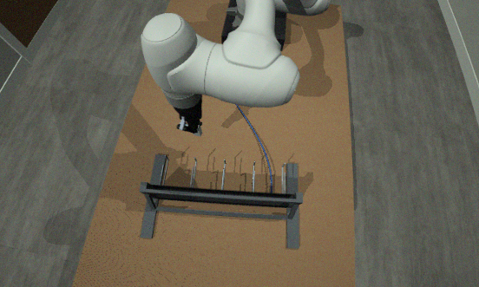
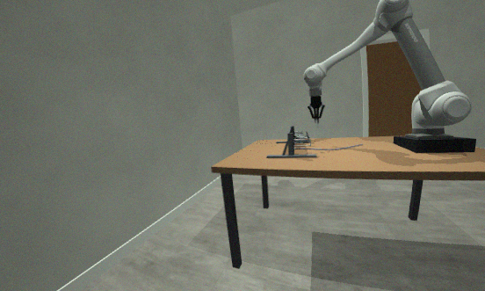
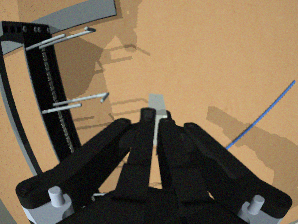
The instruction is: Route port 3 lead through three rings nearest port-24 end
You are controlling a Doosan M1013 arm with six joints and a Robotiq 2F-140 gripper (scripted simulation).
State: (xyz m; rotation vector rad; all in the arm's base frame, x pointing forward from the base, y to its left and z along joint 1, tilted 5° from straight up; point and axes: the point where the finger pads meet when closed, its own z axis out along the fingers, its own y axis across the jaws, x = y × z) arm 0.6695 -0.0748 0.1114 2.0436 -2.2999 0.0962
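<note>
My gripper [image 1: 200, 133] [image 2: 317, 121] [image 3: 155, 105] is shut and empty, high above the table on the robot's side of the rack, towards the port-24 end. The blue lead [image 1: 259, 139] [image 2: 338, 149] [image 3: 261, 115] runs from the panel near its port-3 end and curves low over the table towards the robot; its free end is hidden under the arm in the top view. The grey rack [image 1: 221, 198] [image 2: 291, 146] stands upright. The three port-24-end rings, the end ring [image 1: 165, 171] [image 3: 75, 36], the second ring [image 1: 193, 173] [image 3: 82, 98] and the third ring [image 1: 224, 175], hold no lead.
Two more rings, one [image 1: 253, 177] near the middle and one [image 1: 284, 178] at the port-1 end, stick out from the panel. The rack's feet [image 1: 292, 234] [image 2: 281, 156] rest on the wooden table [image 1: 325, 243] [image 2: 250, 163]. The robot's black base [image 2: 432, 143] stands at the table's far end.
</note>
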